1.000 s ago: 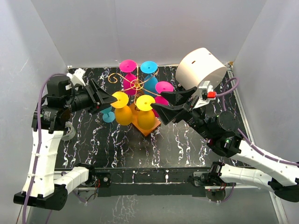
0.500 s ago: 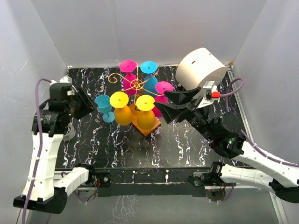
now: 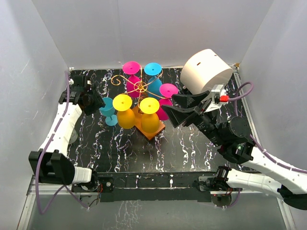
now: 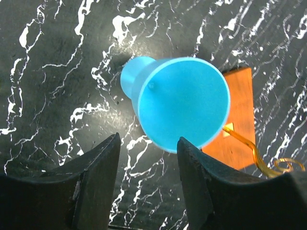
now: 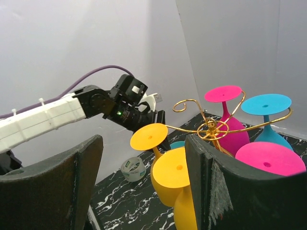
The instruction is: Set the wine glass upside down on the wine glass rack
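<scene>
Wine glass (image 4: 182, 103), solid cyan, stands mouth-up before the left gripper (image 4: 147, 143), jaws apart.

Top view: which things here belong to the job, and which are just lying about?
Job:
wine glass rack
blue wine glass standing on the table

Lying about:
white drum
tape roll
</scene>
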Robot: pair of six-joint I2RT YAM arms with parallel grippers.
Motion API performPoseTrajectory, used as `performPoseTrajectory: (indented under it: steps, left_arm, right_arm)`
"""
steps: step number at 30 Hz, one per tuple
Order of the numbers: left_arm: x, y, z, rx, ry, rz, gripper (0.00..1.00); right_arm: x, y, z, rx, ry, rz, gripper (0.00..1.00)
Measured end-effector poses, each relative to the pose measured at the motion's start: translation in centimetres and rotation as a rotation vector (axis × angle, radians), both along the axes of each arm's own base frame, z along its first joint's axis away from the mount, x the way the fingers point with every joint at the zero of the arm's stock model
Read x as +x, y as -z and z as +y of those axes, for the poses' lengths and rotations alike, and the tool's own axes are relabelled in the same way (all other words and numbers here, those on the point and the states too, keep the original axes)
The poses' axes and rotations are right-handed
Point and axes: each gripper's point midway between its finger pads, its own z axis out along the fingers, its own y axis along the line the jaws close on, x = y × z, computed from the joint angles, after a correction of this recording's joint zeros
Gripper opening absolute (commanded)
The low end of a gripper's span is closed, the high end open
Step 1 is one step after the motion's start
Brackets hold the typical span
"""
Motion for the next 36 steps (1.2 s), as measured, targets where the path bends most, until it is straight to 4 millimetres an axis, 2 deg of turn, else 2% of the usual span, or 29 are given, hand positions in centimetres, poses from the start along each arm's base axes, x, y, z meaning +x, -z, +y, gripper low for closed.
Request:
performPoseTrajectory:
  steps: [6, 11, 13, 16, 21, 28, 32, 34, 36]
  left_arm:
    - [1.6, 2.1, 1.2, -0.011, -0.026, 0.039, 0.36]
    - [2.4, 3.0, 1.3, -0.029, -0.021, 0.05, 0.19]
    - [2.5, 3.5, 1.3, -0.032, -0.015, 0.061, 0.15]
    - [2.6, 3.7, 1.3, -0.024, 0.001, 0.061, 0.14]
    - [2.8, 3.8, 1.6, 0.003, 0.016, 0.054, 0.01]
    - [2.3, 3.8, 2.5, 0.061, 0.03, 0.066, 0.0]
    - [1.7, 2.1, 3.8, 0.133, 0.017, 0.027, 0.0]
    - [1.3, 0.3, 4.5, 0.163, 0.001, -0.018, 0.0]
    - [1.0, -2.5, 5.0, 0.19, -0.019, -0.087, 0.0]
  right_arm:
    - [0.1, 0.1, -0.5, 0.002, 0.016, 0.006, 0.67]
    - [0.4, 0.9, -0.4, -0.022, 0.033, 0.015, 0.68]
    - [0.5, 1.0, -0.4, -0.027, 0.035, 0.015, 0.67]
    - [0.5, 1.1, -0.3, -0.029, 0.034, 0.016, 0.68]
    - [0.3, 1.0, -0.2, -0.025, 0.022, 0.015, 0.68]
    - [0.2, 1.0, 0.1, -0.014, 0.003, 0.026, 0.67]
    - [0.3, 0.6, 0.5, 0.001, -0.007, 0.049, 0.67]
    - [0.3, 0.0, 0.7, 0.022, -0.014, 0.062, 0.67]
    - [0.4, -0.7, 0.8, 0.051, -0.021, 0.08, 0.67]
